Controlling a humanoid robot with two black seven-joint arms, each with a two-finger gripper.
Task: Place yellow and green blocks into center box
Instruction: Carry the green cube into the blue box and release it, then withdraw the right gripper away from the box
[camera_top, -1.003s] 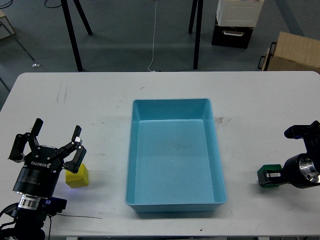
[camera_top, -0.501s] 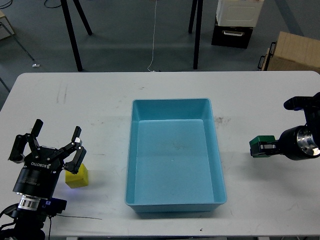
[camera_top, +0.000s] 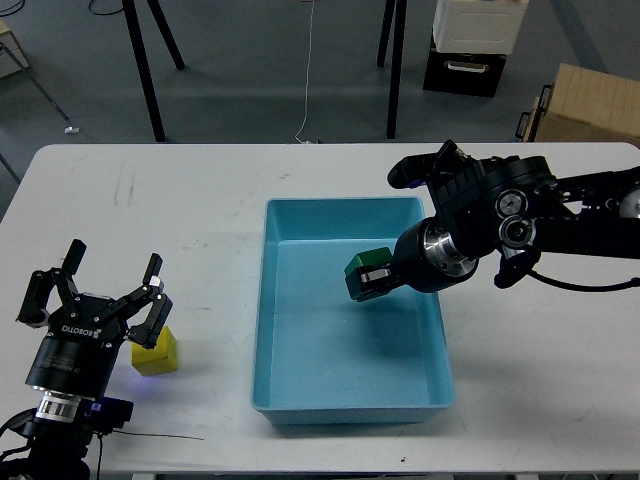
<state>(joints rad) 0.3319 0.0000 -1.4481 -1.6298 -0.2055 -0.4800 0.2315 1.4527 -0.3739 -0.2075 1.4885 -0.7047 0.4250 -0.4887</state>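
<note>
Swinging in from the right, right pincer (camera_top: 372, 279) grasps green block (camera_top: 359, 277) over box (camera_top: 345, 406), ready to drop; left pincer (camera_top: 108, 290) splayed beside yellow block (camera_top: 156, 353).

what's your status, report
Right gripper shut on green block, over blue box. Left gripper open beside yellow block. Nothing in the way.

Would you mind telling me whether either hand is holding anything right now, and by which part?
The right hand holds the green block by its opposite sides, above the blue box. The left hand is open and holds nothing; the yellow block lies beside it.
</note>
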